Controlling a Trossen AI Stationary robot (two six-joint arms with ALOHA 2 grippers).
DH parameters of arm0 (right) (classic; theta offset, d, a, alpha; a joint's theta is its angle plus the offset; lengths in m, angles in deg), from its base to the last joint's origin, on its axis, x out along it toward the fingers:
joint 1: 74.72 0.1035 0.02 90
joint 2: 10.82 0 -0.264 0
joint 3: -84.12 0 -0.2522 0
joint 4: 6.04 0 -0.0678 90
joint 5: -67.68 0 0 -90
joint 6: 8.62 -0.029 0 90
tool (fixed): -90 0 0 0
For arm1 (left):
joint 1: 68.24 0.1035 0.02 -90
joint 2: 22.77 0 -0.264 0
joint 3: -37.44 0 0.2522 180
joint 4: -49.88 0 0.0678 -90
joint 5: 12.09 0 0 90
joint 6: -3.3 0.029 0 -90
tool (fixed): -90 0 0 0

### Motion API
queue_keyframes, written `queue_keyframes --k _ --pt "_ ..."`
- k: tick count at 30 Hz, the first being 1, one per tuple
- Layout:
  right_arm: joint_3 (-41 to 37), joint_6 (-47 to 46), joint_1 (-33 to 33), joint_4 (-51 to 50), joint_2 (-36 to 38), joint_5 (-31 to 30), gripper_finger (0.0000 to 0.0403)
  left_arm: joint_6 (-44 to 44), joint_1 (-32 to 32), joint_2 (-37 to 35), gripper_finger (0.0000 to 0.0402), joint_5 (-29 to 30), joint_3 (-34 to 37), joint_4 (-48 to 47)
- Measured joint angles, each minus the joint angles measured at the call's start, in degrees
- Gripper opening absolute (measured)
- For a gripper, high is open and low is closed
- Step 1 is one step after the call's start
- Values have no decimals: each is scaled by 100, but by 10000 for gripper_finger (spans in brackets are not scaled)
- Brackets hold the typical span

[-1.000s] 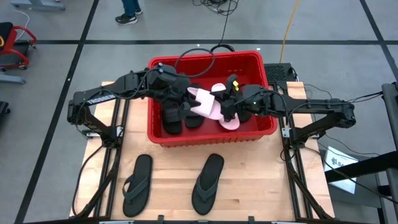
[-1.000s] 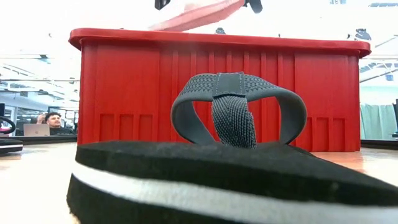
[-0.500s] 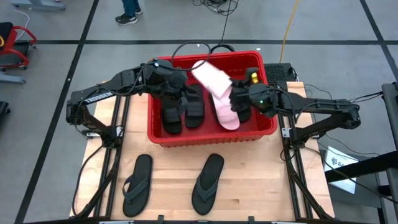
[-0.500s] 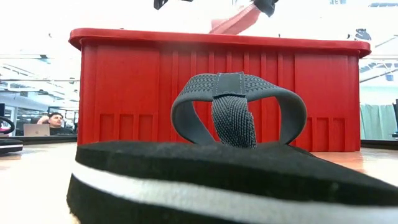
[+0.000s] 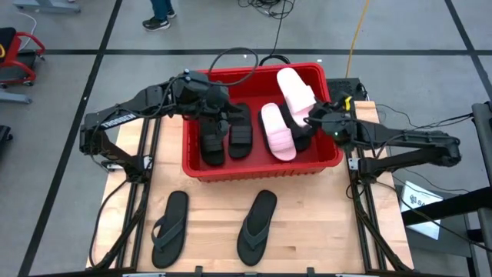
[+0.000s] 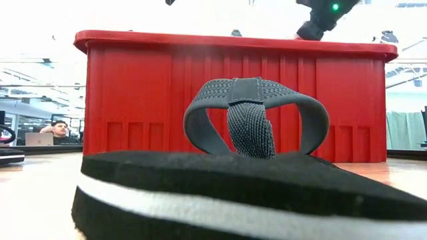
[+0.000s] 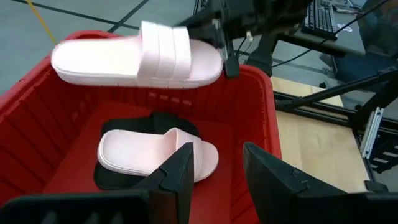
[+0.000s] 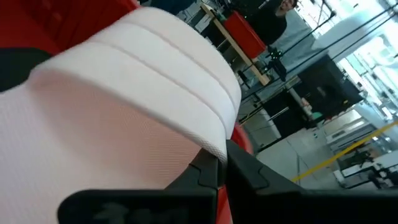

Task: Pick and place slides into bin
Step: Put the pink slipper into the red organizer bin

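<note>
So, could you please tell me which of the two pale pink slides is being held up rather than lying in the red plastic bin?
The pale pink slide nearer the red bin's far right corner: the right gripper is shut on it, holding it up. Its twin lies flat inside.

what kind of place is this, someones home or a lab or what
Most likely a robotics lab or workshop, not a home. Two robot arms are mounted on a metal frame around a wooden table, cables trail over a grey floor marked with black tape lines, and a person sits at a laptop behind.
</note>
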Motion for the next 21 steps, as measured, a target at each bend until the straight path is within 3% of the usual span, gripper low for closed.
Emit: queue_keyframes --k 16,21 --pt "-1581 -1023 -41 366 132 17 0 85 7 2 132 -2 0 20" --pt "-1857 -1170 -41 366 130 317 0 72 7 2 132 -1 0 20"
